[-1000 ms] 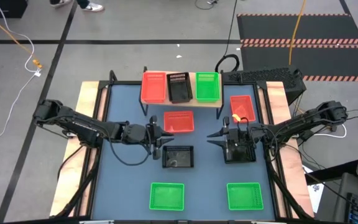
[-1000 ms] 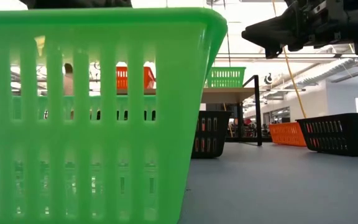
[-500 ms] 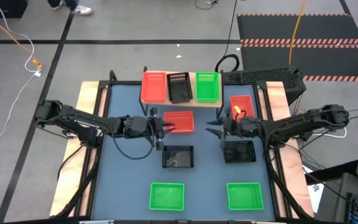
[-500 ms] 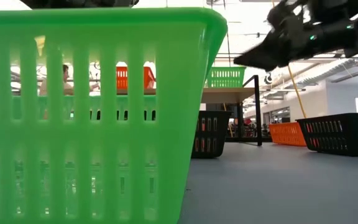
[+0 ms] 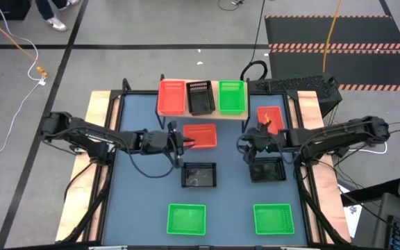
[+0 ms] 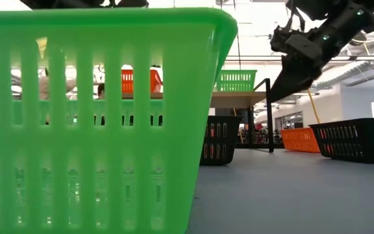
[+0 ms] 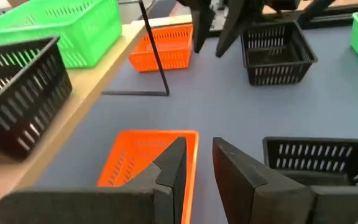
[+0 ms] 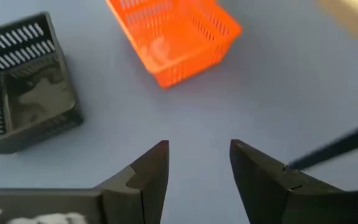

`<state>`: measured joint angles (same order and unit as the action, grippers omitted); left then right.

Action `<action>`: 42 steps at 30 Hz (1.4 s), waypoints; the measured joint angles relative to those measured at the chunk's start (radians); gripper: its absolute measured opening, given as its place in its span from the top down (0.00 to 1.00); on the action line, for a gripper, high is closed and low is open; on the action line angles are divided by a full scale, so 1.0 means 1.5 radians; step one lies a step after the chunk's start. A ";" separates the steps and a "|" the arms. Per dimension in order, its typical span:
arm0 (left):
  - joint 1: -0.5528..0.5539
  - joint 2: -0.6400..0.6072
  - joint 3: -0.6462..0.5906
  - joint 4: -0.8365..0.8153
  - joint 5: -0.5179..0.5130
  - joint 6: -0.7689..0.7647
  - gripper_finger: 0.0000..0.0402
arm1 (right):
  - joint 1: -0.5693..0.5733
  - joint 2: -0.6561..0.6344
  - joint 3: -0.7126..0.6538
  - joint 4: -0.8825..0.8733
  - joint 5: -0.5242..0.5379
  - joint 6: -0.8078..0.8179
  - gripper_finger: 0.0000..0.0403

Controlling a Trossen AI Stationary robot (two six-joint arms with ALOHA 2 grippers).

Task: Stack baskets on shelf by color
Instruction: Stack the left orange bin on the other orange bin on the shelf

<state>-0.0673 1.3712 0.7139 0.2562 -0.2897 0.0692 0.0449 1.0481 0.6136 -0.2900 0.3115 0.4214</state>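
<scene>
Three baskets sit on the wooden shelf [image 5: 210, 87] at the far edge: red [image 5: 171, 97], black [image 5: 200, 96] and green [image 5: 231, 96]. On the table lie two red baskets [image 5: 200, 135] [image 5: 271, 119], two black [image 5: 198, 174] [image 5: 267, 169] and two green [image 5: 186, 218] [image 5: 273, 218]. My left gripper [image 5: 185, 143] [image 7: 199, 155] is open, its fingers at the middle red basket's [image 7: 142, 155] near-left corner. My right gripper [image 5: 244, 146] [image 8: 199, 152] is open and points down over bare table between that red basket [image 8: 173, 37] and a black one [image 8: 23, 93]. My left gripper comes level from the table's left, with one finger [image 7: 176, 165] over the red basket's near-left corner rim [image 7: 194, 140] and the other outside it. I cannot tell whether either finger touches the rim.
A black shelf leg [image 8: 334, 149] stands close to my right gripper, and the same leg shows ahead of the left one. In the low view a green basket [image 6: 96, 117] fills the foreground. Bare blue table [image 5: 231, 187] lies between the two black baskets.
My left gripper has moved toward the far edge, up to the middle red basket's left side. My right gripper has left the place above the right black basket, moved toward the far edge and a little left, and tipped its fingers downward. No basket has moved.
</scene>
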 joint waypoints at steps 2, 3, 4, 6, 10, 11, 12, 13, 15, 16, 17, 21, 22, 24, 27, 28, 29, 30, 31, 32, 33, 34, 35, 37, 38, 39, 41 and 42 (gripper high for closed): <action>0.000 0.014 0.001 0.016 0.000 0.000 0.80 | 0.012 0.000 0.000 -0.016 0.002 0.047 0.61; 0.000 0.019 0.001 0.013 0.000 0.000 0.80 | 0.020 0.000 0.000 -0.025 0.002 0.069 0.61; 0.000 0.026 0.000 0.012 0.000 0.000 0.80 | 0.027 0.000 0.000 -0.033 0.002 0.089 0.61; 0.000 0.042 0.000 0.031 0.000 0.000 0.80 | 0.046 0.000 0.000 -0.042 0.011 0.120 0.61; 0.000 0.061 0.000 0.066 0.000 0.001 0.80 | 0.079 0.000 0.000 -0.085 0.044 0.152 0.61; 0.000 0.063 0.000 0.072 0.000 0.003 0.80 | 0.083 0.000 0.000 -0.101 0.053 0.157 0.61; 0.000 0.063 0.000 0.076 0.000 0.007 0.80 | 0.085 0.000 0.000 -0.116 0.057 0.161 0.61; 0.000 0.063 0.000 0.088 0.000 0.015 0.80 | 0.085 0.000 0.000 -0.132 0.060 0.162 0.61; 0.002 0.062 0.000 0.100 0.000 0.033 0.80 | 0.083 0.000 0.000 -0.166 0.073 0.157 0.61; 0.005 0.063 0.000 0.102 0.000 0.044 0.80 | 0.079 0.000 0.000 -0.176 0.074 0.150 0.61; 0.009 0.063 0.000 0.105 0.000 0.054 0.80 | 0.073 0.000 0.000 -0.184 0.074 0.137 0.61; 0.032 0.063 0.000 0.124 -0.001 0.071 0.80 | 0.045 0.000 0.000 -0.212 0.074 0.098 0.61; 0.038 0.063 0.000 0.123 -0.001 0.067 0.80 | 0.038 0.000 0.000 -0.220 0.074 0.096 0.61; 0.047 0.063 0.000 0.123 -0.001 0.049 0.80 | 0.030 0.000 0.000 -0.240 0.072 0.103 0.61; 0.048 0.063 0.000 0.120 -0.002 0.019 0.80 | 0.032 0.000 0.000 -0.291 0.070 0.147 0.61; 0.045 0.063 0.000 0.119 -0.002 0.010 0.80 | 0.033 0.000 0.000 -0.308 0.069 0.167 0.61; 0.041 0.063 0.000 0.115 -0.001 0.001 0.80 | 0.037 0.000 0.000 -0.326 0.067 0.189 0.61; 0.036 0.063 0.000 0.109 -0.001 -0.008 0.80 | 0.041 0.000 0.000 -0.342 0.061 0.210 0.61; 0.032 0.063 0.000 0.102 -0.001 -0.019 0.80 | 0.044 0.000 0.000 -0.358 0.053 0.224 0.61; 0.027 0.063 0.000 0.093 0.000 -0.029 0.80 | 0.048 0.000 0.000 -0.369 0.048 0.236 0.61; 0.022 0.063 0.000 0.086 0.000 -0.036 0.80 | 0.051 0.000 0.000 -0.376 0.041 0.246 0.61; 0.018 0.063 0.000 0.079 0.000 -0.041 0.80 | 0.052 -0.001 0.000 -0.381 0.035 0.252 0.61; 0.012 0.063 0.000 0.071 0.000 -0.043 0.80 | 0.051 -0.001 0.000 -0.384 0.033 0.255 0.61; 0.005 0.063 0.000 0.050 0.000 -0.046 0.80 | 0.051 -0.001 0.007 -0.384 0.033 0.265 0.61; 0.003 0.063 0.000 0.041 0.000 -0.048 0.80 | 0.051 -0.001 0.013 -0.381 0.033 0.268 0.61; 0.000 0.063 0.000 0.034 0.000 -0.053 0.80 | 0.051 -0.001 0.020 -0.375 0.034 0.268 0.61; -0.002 0.063 0.000 0.015 -0.002 -0.067 0.80 | 0.054 -0.001 0.037 -0.350 0.034 0.262 0.61; -0.005 0.063 0.000 0.003 -0.006 -0.076 0.80 | 0.060 -0.001 0.047 -0.337 0.036 0.248 0.61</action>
<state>-0.0751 1.4651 0.7143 0.2601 -0.2992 -0.0455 0.1341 1.0470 0.6846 -0.7952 0.3649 0.7935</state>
